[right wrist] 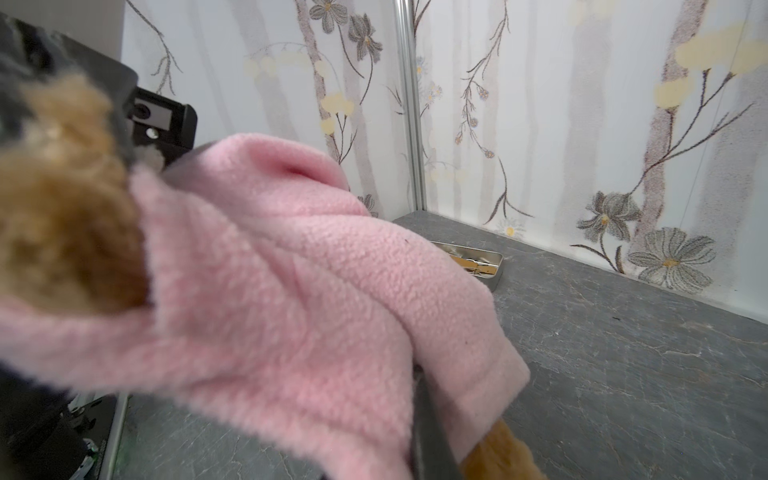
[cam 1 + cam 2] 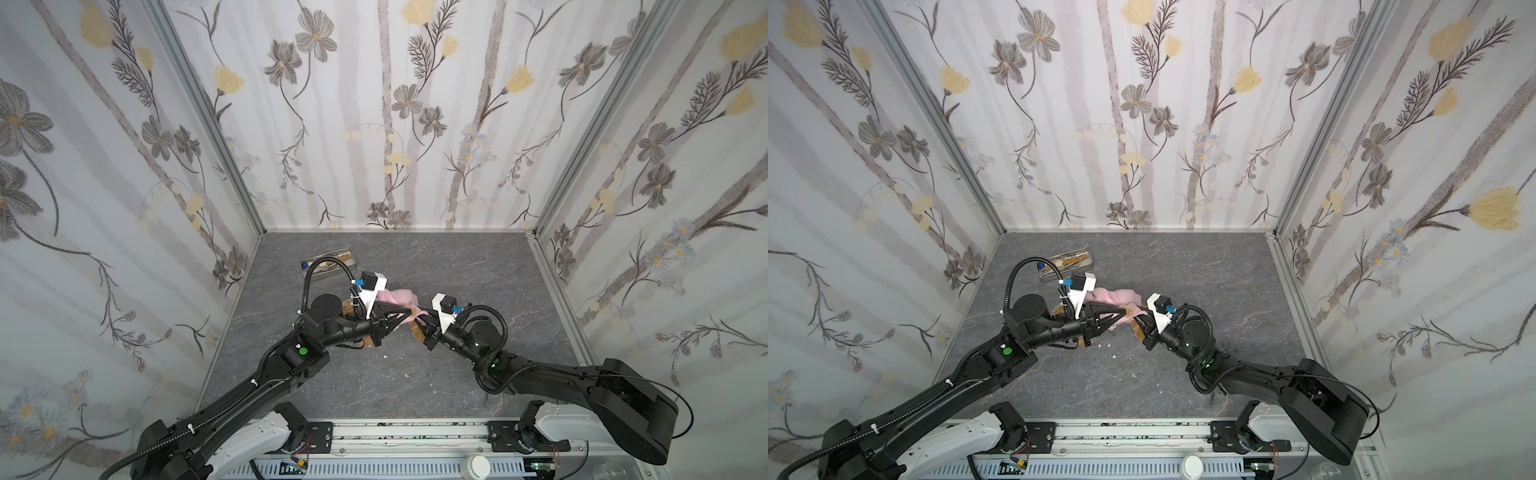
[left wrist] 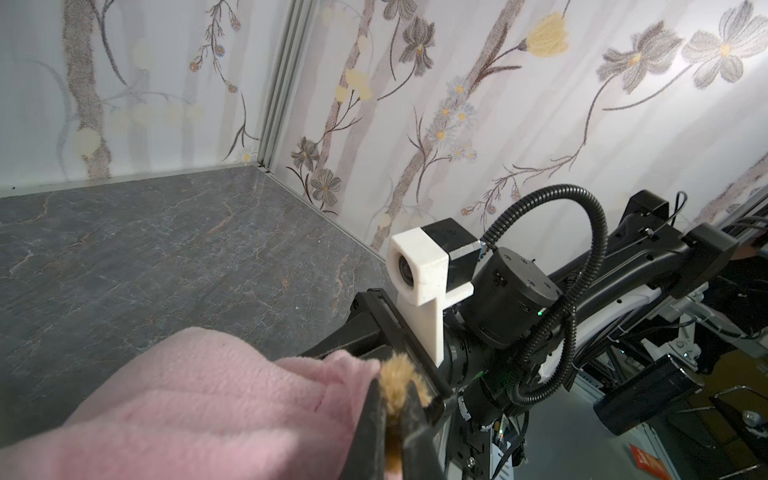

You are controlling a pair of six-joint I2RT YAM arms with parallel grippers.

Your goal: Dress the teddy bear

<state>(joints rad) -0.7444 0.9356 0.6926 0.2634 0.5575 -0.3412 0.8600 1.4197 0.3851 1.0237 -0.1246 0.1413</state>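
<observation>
Two grippers meet over the teddy bear [image 2: 415, 331] near the middle of the table [image 2: 457, 374], with a pink shirt [image 2: 399, 297] draped on it.
The left gripper [image 3: 392, 411] is clamped on a tuft of golden-brown fur at the shirt's edge. The right gripper [image 2: 419, 318] pinches the shirt's hem; its wrist view shows only one dark finger [image 1: 430, 432], with fur just beside it. In both top views the bear lies mostly hidden beneath the two wrists, brown patches showing beside the pink fabric. A shallow metal tin [image 2: 332, 259] sits farther back on the table, apart from the bear.
</observation>
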